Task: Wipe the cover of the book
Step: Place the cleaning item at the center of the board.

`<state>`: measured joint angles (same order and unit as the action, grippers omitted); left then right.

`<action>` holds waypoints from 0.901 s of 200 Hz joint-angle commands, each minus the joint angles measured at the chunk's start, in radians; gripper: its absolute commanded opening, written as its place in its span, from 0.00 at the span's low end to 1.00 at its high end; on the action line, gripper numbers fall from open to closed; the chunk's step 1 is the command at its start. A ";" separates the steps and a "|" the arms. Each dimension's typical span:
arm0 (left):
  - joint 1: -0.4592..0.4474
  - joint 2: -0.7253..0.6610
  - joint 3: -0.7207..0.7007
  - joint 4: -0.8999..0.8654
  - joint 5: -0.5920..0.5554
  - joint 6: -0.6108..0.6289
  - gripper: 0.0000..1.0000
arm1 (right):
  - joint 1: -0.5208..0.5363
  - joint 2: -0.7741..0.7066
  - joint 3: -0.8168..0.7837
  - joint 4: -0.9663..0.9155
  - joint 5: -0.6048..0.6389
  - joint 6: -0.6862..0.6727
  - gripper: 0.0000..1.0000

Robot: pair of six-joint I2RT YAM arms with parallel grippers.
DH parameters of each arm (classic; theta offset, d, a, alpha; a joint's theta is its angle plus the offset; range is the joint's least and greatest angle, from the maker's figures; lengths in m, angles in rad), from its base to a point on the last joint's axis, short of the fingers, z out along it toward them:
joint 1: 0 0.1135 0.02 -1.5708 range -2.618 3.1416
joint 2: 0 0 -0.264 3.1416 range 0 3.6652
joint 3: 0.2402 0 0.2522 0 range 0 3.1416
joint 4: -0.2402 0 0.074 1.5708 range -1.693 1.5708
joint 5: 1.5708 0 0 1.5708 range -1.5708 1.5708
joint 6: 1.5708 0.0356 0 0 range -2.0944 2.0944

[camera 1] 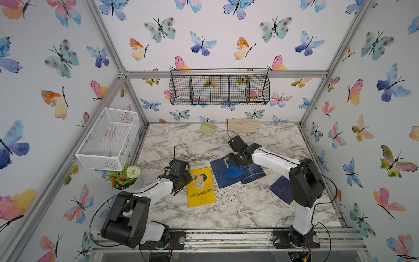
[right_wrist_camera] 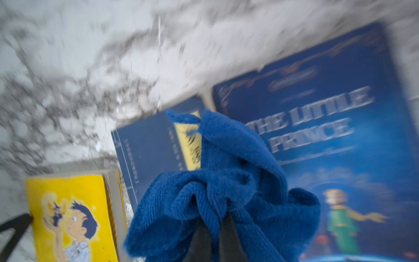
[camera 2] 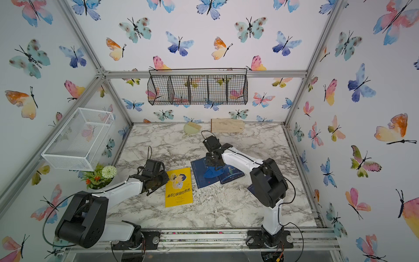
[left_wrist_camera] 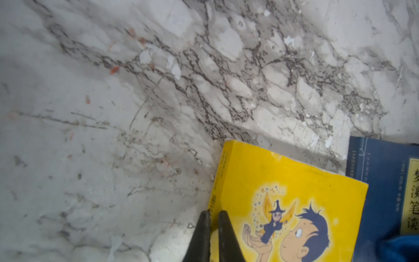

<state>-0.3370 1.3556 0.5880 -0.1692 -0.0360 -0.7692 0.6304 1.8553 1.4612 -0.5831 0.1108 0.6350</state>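
Left gripper [left_wrist_camera: 214, 213] has its fingers pressed together at the spine edge of the yellow book [camera 1: 201, 188], mid-table [camera 1: 226, 211] toward the front edge. Can't tell if it's actually pinning it. Next over, the navy book [camera 1: 221, 174] butts against the Little Prince book [camera 1: 255, 173]. The right gripper [right_wrist_camera: 214, 217] pinches a bunched blue cloth [camera 1: 233, 172] over that seam. My worry: nothing holds those two down, so a swipe could shove them around or snag an edge.

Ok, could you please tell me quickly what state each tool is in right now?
Left tool: closed, tips at the yellow book's edge.
Right tool: closed on the blue cloth.
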 commanded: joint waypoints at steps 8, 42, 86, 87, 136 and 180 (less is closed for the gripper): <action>-0.072 -0.069 0.040 -0.122 -0.017 0.022 0.15 | -0.248 -0.043 0.066 -0.077 -0.032 -0.087 0.07; -0.161 -0.081 0.079 -0.153 -0.040 0.024 0.17 | -0.460 0.121 0.165 -0.135 -0.016 -0.103 0.12; -0.198 -0.081 0.064 -0.147 -0.047 0.009 0.17 | -0.571 0.312 0.240 -0.183 -0.151 -0.073 0.35; -0.199 -0.081 0.063 -0.146 -0.047 0.010 0.17 | -0.571 0.312 0.242 -0.185 -0.148 -0.073 0.36; -0.207 -0.079 0.061 -0.116 -0.035 0.017 0.23 | -0.570 0.128 0.167 -0.112 -0.073 -0.032 0.70; -0.234 -0.099 0.075 -0.092 -0.040 0.037 0.30 | -0.572 0.126 0.206 -0.217 0.012 -0.049 0.85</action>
<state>-0.5591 1.2861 0.6472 -0.2749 -0.0589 -0.7555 0.0597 1.9339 1.6165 -0.6773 0.0525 0.5888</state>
